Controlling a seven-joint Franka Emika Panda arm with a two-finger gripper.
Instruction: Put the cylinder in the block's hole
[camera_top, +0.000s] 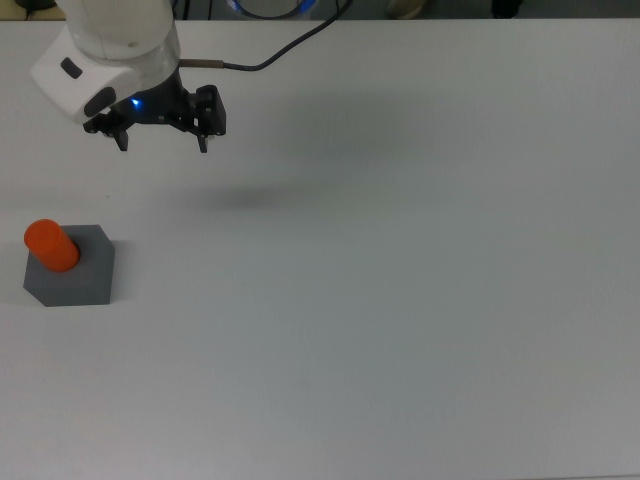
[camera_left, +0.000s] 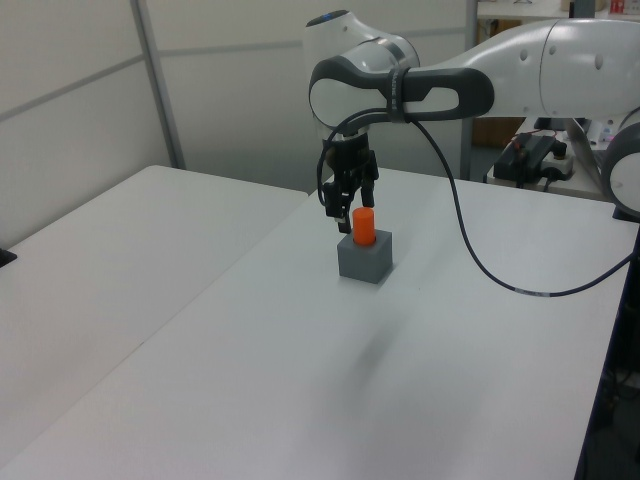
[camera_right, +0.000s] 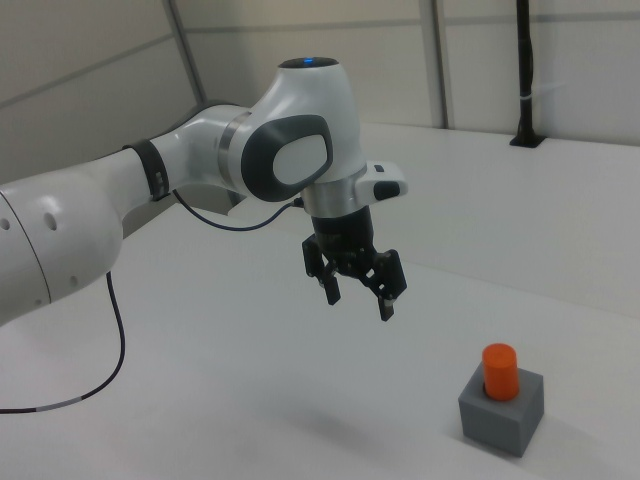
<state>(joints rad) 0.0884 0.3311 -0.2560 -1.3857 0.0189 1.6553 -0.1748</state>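
The bright orange cylinder (camera_top: 51, 246) (camera_left: 364, 226) (camera_right: 499, 371) stands upright in the top of the dark grey block (camera_top: 76, 270) (camera_left: 365, 259) (camera_right: 503, 414), its upper half sticking out. The block rests on the white table at the top view's left. My gripper (camera_top: 163, 142) (camera_left: 340, 208) (camera_right: 358, 298) hangs open and empty above the table, apart from the cylinder, up and to the right of the block in the top view.
The white arm (camera_right: 180, 175) reaches in over the table, trailing a black cable (camera_top: 270, 55). A second white table (camera_left: 110, 240) adjoins at the left view's left. Equipment (camera_left: 535, 155) stands behind the table in the left view.
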